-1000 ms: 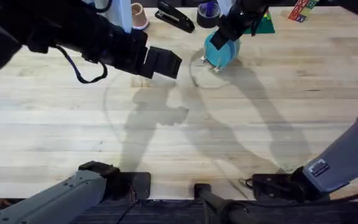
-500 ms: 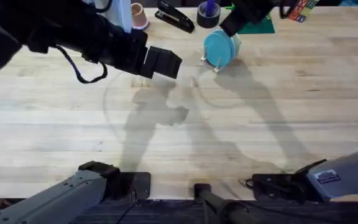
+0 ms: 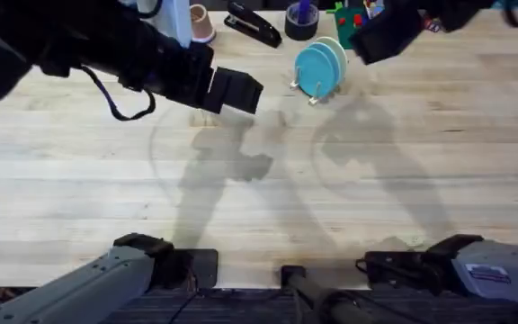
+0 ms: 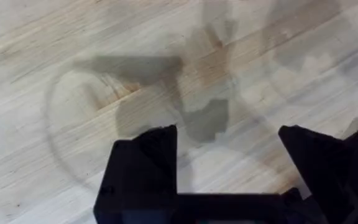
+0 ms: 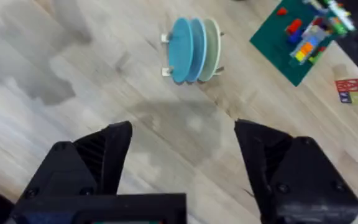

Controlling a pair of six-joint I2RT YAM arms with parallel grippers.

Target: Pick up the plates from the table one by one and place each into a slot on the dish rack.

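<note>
The large light-wood butcher-block table (image 3: 349,207) looks matt and smooth, its plank seams and grain plain, with darker knots in the left wrist view. At the far side, the three small round plastic plates (image 3: 320,65), turquoise, paler blue and cream, have a smooth, softly satin face. The small white dish rack (image 5: 166,55) under them looks plain. The black stapler (image 3: 253,23), far left of the plates, is glossy.
</note>
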